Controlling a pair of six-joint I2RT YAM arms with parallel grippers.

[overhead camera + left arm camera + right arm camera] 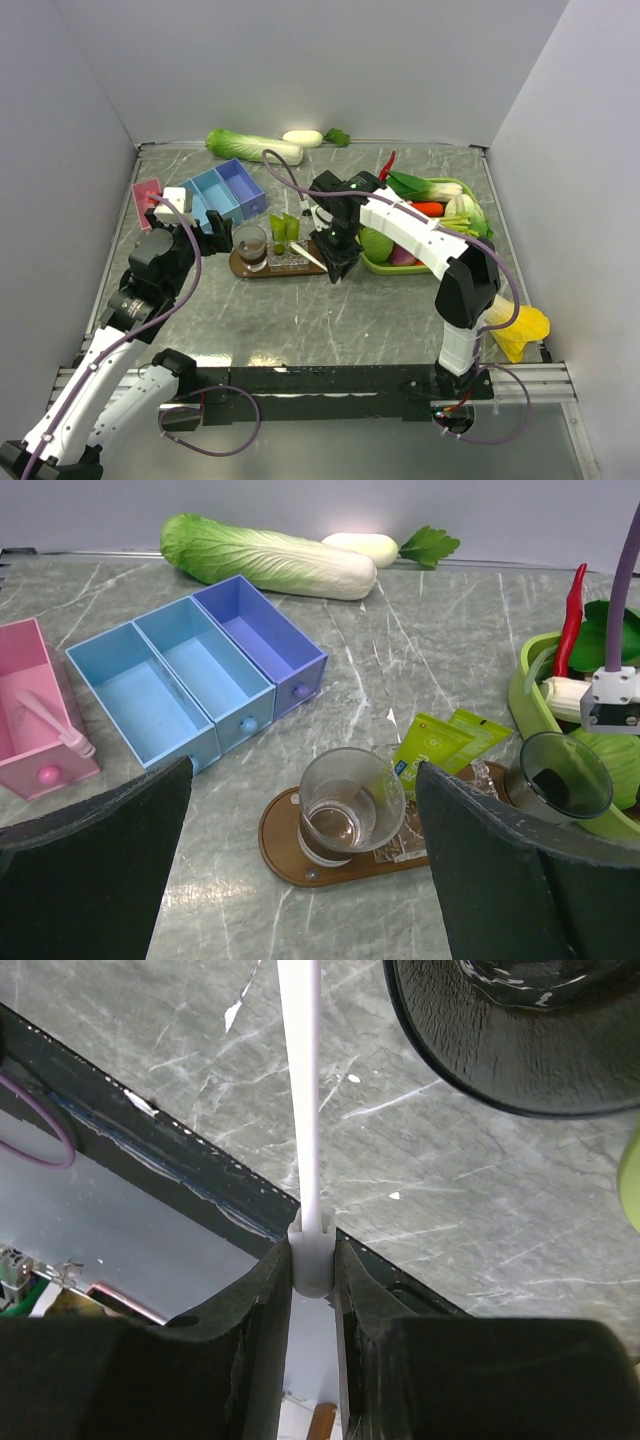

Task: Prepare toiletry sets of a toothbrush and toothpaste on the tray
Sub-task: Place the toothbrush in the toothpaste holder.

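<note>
The dark wooden tray lies mid-table and shows in the left wrist view. One see-through tumbler stands on its left end. Two light-green toothpaste tubes lean at the tray's far side. My right gripper is shut on the end of a white toothbrush, held at the tray's right end beside a second dark tumbler. My left gripper is open and empty, just left of the tray, with the tumbler between its fingers in view.
A blue compartment box and a pink box sit at the back left. A lime-green basket of vegetables stands right of the tray. A cabbage and a white radish lie along the back wall. A yellow object lies at the right.
</note>
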